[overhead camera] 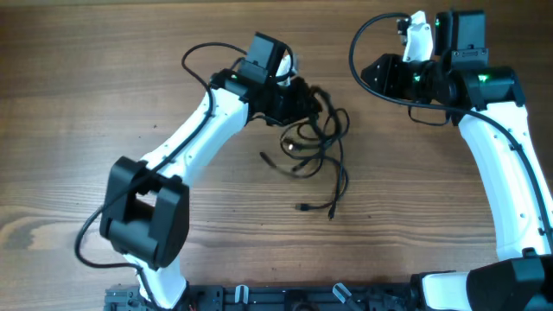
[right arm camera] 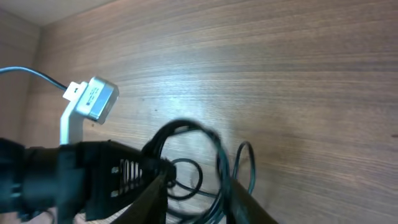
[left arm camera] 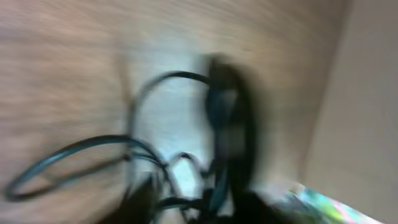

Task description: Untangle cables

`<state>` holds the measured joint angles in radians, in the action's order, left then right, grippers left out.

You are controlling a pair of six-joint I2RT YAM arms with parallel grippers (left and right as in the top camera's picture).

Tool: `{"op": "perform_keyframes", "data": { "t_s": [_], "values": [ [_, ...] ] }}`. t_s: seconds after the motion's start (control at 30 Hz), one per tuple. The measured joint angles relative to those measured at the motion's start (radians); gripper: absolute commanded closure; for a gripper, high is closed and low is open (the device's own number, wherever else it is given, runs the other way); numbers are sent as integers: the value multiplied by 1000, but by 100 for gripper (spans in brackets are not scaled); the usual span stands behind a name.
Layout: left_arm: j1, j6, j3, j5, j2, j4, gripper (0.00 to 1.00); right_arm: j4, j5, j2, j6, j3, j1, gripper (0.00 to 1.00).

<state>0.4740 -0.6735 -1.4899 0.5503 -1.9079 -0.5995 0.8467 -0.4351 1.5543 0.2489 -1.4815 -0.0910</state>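
Note:
The cables (overhead camera: 315, 138) lie as a black tangle at mid-table, with loose ends trailing toward the front; small plugs (overhead camera: 304, 207) lie there. My left gripper (overhead camera: 302, 99) is buried in the tangle's top-left part. The left wrist view is badly blurred and shows only dark cable loops (left arm camera: 155, 149), so the jaws cannot be read. My right gripper (overhead camera: 363, 73) hovers right of the tangle and points left. In the right wrist view its gripper (right arm camera: 199, 199) stands open, with cable loops (right arm camera: 217, 155) seen through the gap and nothing pinched.
The wooden table (overhead camera: 104, 104) stretches bare to the left and front right. Thick arm wires (overhead camera: 354, 43) loop near the left arm's wrist (overhead camera: 194, 60) and above the right arm. A black rail (overhead camera: 285, 298) runs along the front edge. The left arm's camera (right arm camera: 93, 99) faces the cables.

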Motion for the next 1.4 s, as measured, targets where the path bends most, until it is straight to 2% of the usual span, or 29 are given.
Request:
{"op": "perform_keyframes", "data": {
  "t_s": [0.17,0.5,0.67,0.83,0.97,1.0,1.1,1.27,1.4],
  "values": [
    [-1,119,3,-133,-7,-2,0,6,36,0,2,0,0,64],
    [-1,274,3,-360,-2,-82,0,19,81,0,2,0,0,59],
    [16,438,3,-387,78,-81,0,21,87,0,1,0,0,57],
    [26,486,3,-381,96,-66,1,23,89,0,0,0,0,56],
    [26,544,3,-390,68,18,17,29,89,0,-3,0,0,53],
    [26,581,3,-393,56,34,15,29,89,0,-4,0,0,53],
    [26,708,3,-420,12,46,0,29,90,0,-4,0,0,53],
    [19,841,3,-528,-58,19,0,29,89,24,-4,0,0,52],
    [-8,880,3,-556,-89,26,1,29,89,47,-7,0,0,52]
  ]
}}
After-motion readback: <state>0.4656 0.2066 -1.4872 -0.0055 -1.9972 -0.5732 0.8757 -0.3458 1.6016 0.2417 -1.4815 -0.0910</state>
